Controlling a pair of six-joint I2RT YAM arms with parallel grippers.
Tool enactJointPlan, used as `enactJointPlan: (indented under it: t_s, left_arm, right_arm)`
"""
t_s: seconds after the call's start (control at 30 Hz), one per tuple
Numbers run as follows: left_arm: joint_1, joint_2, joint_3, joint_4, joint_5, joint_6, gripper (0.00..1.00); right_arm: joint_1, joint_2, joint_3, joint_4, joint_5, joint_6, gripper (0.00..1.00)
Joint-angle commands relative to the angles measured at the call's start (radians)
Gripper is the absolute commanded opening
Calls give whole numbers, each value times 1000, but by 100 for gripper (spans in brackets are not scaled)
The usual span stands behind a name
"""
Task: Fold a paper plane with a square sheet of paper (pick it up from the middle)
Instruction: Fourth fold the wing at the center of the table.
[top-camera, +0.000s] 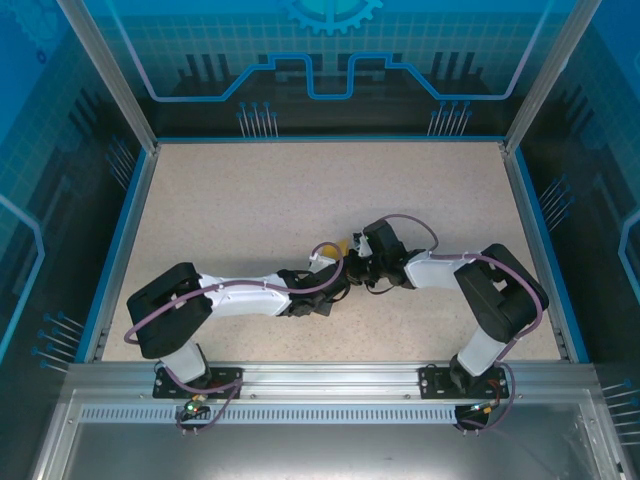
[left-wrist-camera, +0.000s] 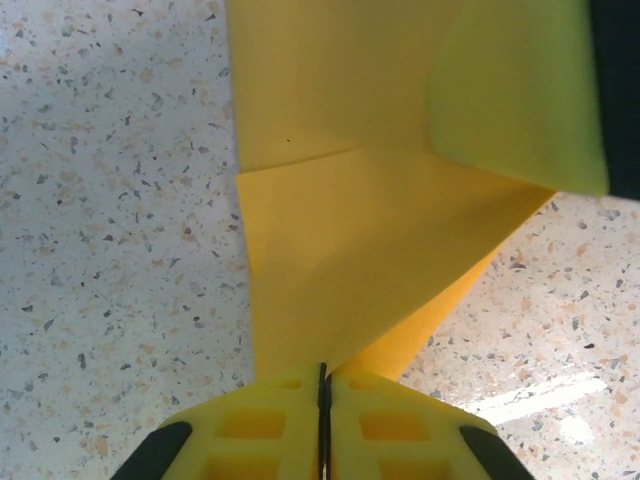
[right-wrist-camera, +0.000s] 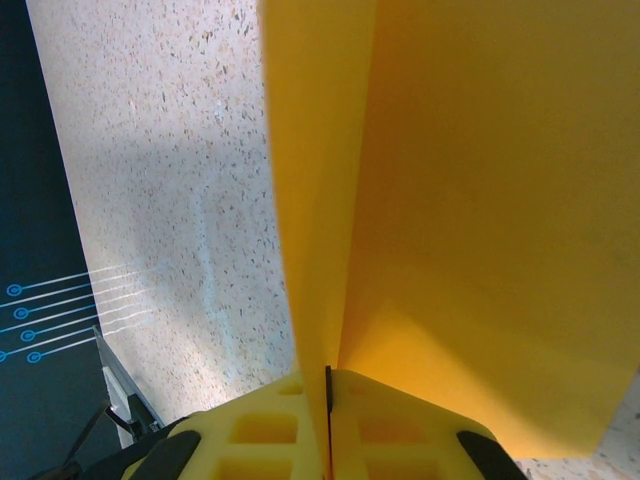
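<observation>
Paper (left-wrist-camera: 340, 250) pinched by left gripper (left-wrist-camera: 323, 372); right gripper (right-wrist-camera: 327, 374) clamps it too.

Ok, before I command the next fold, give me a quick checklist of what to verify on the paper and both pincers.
1. Left pincer closed on the paper: ok.
2. Right pincer closed on the paper: ok.
3. Paper free of tears where visible: ok.
4. Crease present, seen from the left wrist: ok.
5. Paper lifted clear of the table: cannot tell.
6. Pointed dart shape finished: not ok, broad flaps showing, no point.
</observation>
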Motion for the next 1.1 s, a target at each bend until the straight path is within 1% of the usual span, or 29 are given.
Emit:
enactJointPlan:
  t_s: [0.0,0.07,0.13,0.23,0.33,0.4,0.53,0.6,0.73,0.87,1.0,1.07]
  left_arm:
    - [-4,0,-22,-15,-20,-13,7]
    - [-1,-10,-24,-9,-12,-12,5]
    - [8,-23,-32,4,6,-10,4]
    - [34,-54,-54,43,59,4,4]
    - [67,-97,-90,103,148,25,4]
    - [100,-126,-123,159,226,30,4]
    - [171,-169,-183,255,376,20,4]
    - [208,-181,-212,308,455,12,5]
    - [250,-169,-229,348,550,14,5]
    - [285,-143,-249,393,617,-1,4]
    - [320,-135,-276,439,668,-28,4]
    - [327,-139,-287,443,664,-34,4]
  right_arm:
    - [13,0,20,-20,-9,-3,9]
    - [13,-11,18,-26,-8,-4,11]
    - [13,-34,18,-46,-1,-15,15]
    - [3,-91,14,-105,28,-37,24]
    - [-15,-171,1,-166,51,-63,33]
    - [-27,-239,-11,-209,72,-85,38]
    - [-34,-352,-37,-271,112,-115,43]
    - [-31,-385,-56,-265,109,-123,42]
    - [-18,-373,-69,-237,92,-118,34]
    - [20,-304,-54,-194,79,-111,26]
    - [62,-223,-20,-151,72,-96,22]
    - [77,-185,-4,-127,68,-87,20]
